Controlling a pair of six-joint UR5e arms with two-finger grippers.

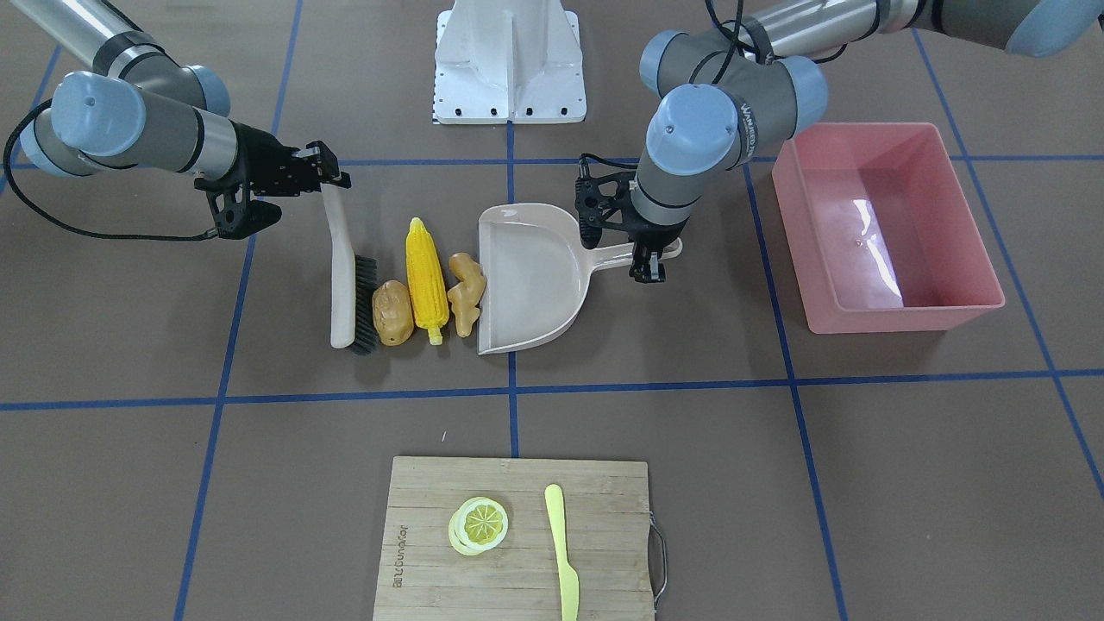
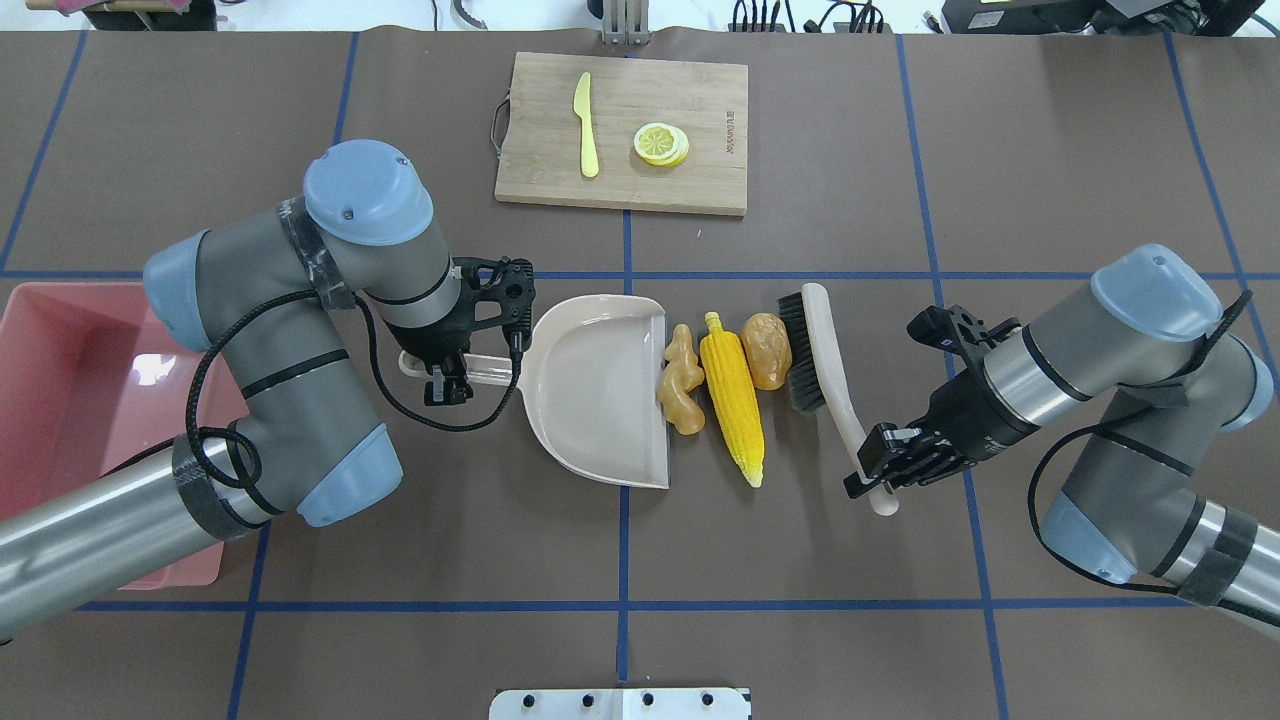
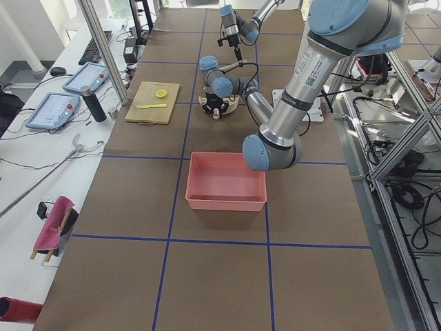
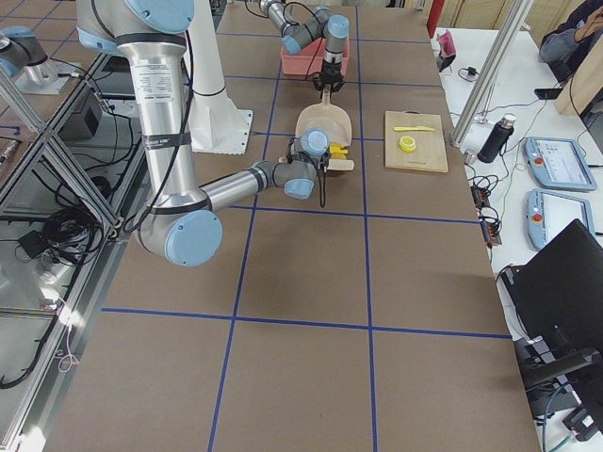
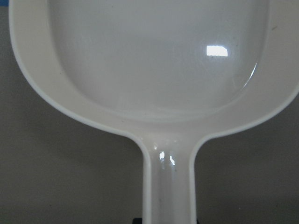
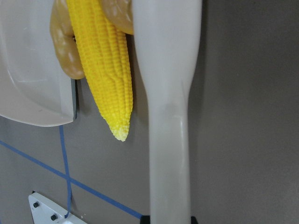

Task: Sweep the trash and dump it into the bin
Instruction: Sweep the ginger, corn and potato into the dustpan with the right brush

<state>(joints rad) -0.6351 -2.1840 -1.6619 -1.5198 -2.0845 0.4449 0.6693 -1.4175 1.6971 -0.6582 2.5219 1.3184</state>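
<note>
The yellow corn cob (image 1: pixel 426 280) lies between the brown potato (image 1: pixel 392 312) and the tan ginger root (image 1: pixel 466 293). The ginger touches the open mouth of a beige dustpan (image 1: pixel 526 280). My left gripper (image 1: pixel 649 263) is shut on the dustpan's handle (image 5: pixel 168 186). My right gripper (image 2: pixel 880 470) is shut on the handle of a beige brush (image 2: pixel 825 360), whose black bristles rest against the potato (image 2: pixel 767 350). The wrist view shows the brush handle (image 6: pixel 168 116) beside the corn (image 6: pixel 105 70). The pink bin (image 1: pixel 940 198) stands empty beyond the left arm.
A wooden cutting board (image 1: pixel 431 517) at the table's far side from the robot holds a lemon slice (image 1: pixel 479 524) and a yellow knife (image 1: pixel 562 552). The white robot base plate (image 1: pixel 511 65) is at the robot's edge. Blue tape lines cross the brown table.
</note>
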